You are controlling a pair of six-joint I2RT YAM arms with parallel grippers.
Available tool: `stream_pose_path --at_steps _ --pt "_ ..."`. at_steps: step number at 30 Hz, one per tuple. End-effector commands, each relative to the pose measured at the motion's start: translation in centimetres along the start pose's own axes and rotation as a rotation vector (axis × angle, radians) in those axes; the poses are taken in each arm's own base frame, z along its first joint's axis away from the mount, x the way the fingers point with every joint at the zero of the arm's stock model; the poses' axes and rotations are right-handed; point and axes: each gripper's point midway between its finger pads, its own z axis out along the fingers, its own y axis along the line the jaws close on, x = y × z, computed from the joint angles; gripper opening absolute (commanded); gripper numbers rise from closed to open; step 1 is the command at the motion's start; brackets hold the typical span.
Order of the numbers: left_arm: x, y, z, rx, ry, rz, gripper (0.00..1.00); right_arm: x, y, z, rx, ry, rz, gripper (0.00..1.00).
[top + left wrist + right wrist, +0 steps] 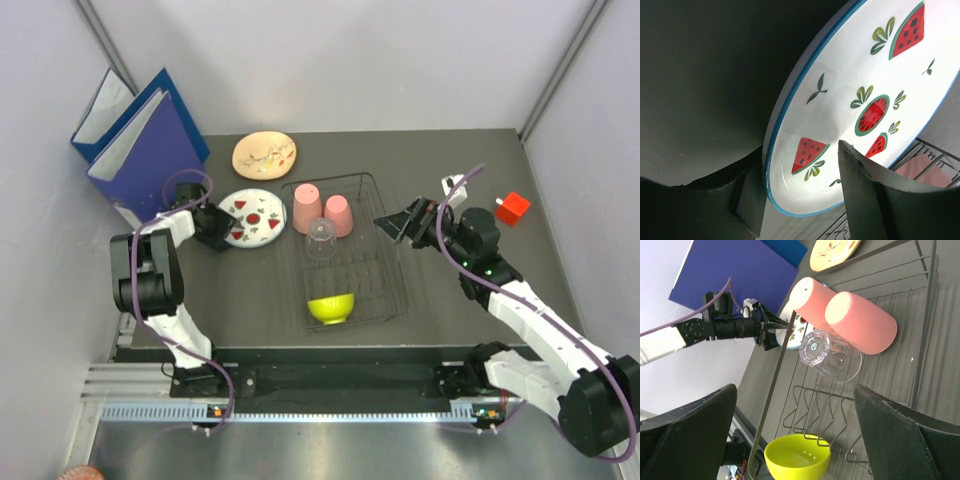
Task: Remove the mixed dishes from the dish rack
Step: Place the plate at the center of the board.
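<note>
The left end effector (215,228) (800,150) sits at the left of the desk (250,300), its two fingers (860,200) astride the near-left rim of the white plate (252,217) (865,75) with watermelon prints. One finger is under the rim and one is over the face, and I cannot tell whether they pinch it or stand just clear. That plate is outside the dish rack (365,265) (920,340), just beside its left edge. The right end effector (398,225) (795,390) hovers at the right edge of the rack, released, with its fingers spread wide and nothing between them, pointing left across the wires. At the near end of the rack the lime-yellow bowl (330,308) (797,457) sits tipped on its side against the row of wire prongs. Farther in, about mid-rack, the clear glass (320,240) (830,357) stands with its bottom up. Just beyond it the two pink cups (322,211) (840,307) are side by side and touching, their closed bottoms showing, at the far-left part of the rack. The glass is just beside them. Well right of the rack a small red cube (513,208) rests on the desk. Past the rack's far-left corner the tan plate (264,154) (835,252) lies flat on the desk, face up, apart from the white plate. At the far left a blue binder (145,140) stands open against the wall.
</note>
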Motion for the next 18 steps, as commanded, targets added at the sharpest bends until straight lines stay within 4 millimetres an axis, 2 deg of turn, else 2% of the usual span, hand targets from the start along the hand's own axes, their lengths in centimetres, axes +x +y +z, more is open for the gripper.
stream_pose_path --at_steps 1,7,12,18 --pt "5.4 8.9 0.9 -0.336 0.191 -0.02 0.62 -1.3 1.7 -0.7 -0.056 -0.05 -0.038 1.0" --pt "5.5 9.1 -0.4 -0.35 0.196 0.018 0.63 -1.1 1.4 -0.5 -0.049 -0.044 -0.036 1.0" --pt "4.6 9.2 -2.1 -0.387 0.147 0.044 0.63 -1.1 1.3 0.0 -0.051 -0.035 -0.027 1.0" --pt "4.1 7.8 -4.2 -0.355 0.11 0.055 0.62 -1.2 1.4 0.2 -0.055 -0.033 -0.03 1.0"
